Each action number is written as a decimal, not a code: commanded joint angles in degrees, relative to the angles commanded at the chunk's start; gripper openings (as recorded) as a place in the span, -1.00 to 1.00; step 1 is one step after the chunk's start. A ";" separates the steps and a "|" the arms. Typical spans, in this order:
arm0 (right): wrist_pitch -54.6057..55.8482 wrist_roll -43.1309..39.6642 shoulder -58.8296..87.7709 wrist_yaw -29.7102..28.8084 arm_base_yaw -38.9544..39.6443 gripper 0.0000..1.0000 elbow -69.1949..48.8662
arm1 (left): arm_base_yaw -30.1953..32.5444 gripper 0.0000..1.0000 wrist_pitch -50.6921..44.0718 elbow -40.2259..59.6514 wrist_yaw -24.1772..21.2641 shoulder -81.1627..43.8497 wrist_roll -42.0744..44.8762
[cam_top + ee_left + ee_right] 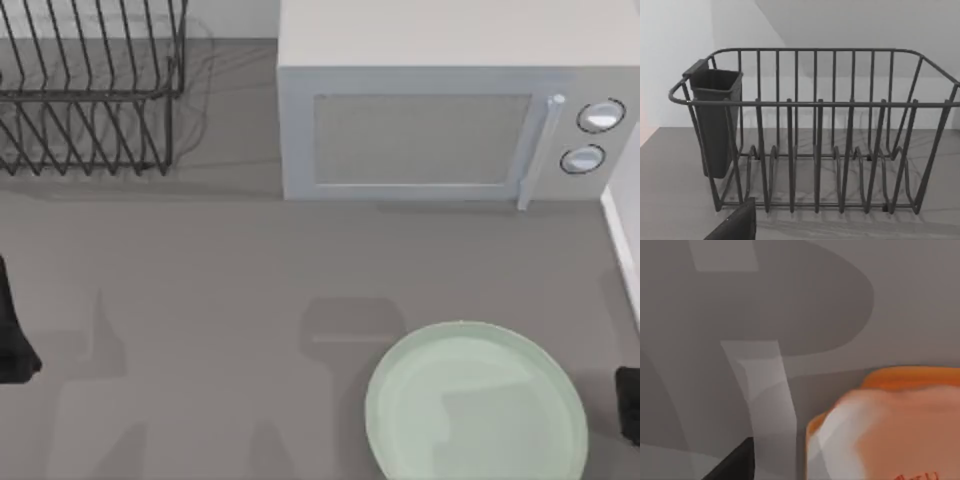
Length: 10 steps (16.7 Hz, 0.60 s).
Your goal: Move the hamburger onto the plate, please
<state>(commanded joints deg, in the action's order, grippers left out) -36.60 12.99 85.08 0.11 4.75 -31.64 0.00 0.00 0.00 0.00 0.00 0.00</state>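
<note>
The plate [478, 405], a large, round, shallow dish of smooth pale mint green with a thin rim, is located on the grey table [200, 300] toward the lower right of the top view, and nothing is seen resting on it; the transfer is therefore judged incomplete. The hamburger [890, 425], an orange-red and pale tan rounded item with a soft-looking surface, is seen very close in the right wrist view, above the grey tabletop. Whether it is gripped cannot be told, as the finger state of either gripper is not shown. A dark wire dish rack [815, 135] with a solid cup holder is seen in the left wrist view, and a boxy white microwave [450, 110] stands behind the plate.
</note>
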 joint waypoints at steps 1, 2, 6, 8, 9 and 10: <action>1.56 0.06 0.92 0.00 0.04 1.00 0.82 | 0.00 1.00 0.00 0.00 0.00 0.00 0.00; 2.51 0.10 1.50 0.00 0.06 1.00 1.35 | 0.00 1.00 0.00 0.00 0.00 0.00 0.00; 2.83 0.10 1.69 0.00 0.07 1.00 1.53 | 0.00 1.00 0.00 0.00 0.00 0.00 0.00; 2.83 0.10 1.69 0.00 0.07 0.70 1.53 | 0.00 1.00 0.00 0.00 0.00 0.00 0.00; 2.83 0.10 1.69 0.00 0.07 0.55 1.53 | 0.00 1.00 0.00 0.00 0.00 0.00 0.00; 2.83 0.10 1.69 0.00 0.07 0.40 1.53 | 0.00 1.00 0.00 0.00 0.00 0.00 0.00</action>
<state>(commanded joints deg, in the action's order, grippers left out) -33.77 13.09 86.77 0.11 4.82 -30.11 0.00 0.00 0.00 0.00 0.00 0.00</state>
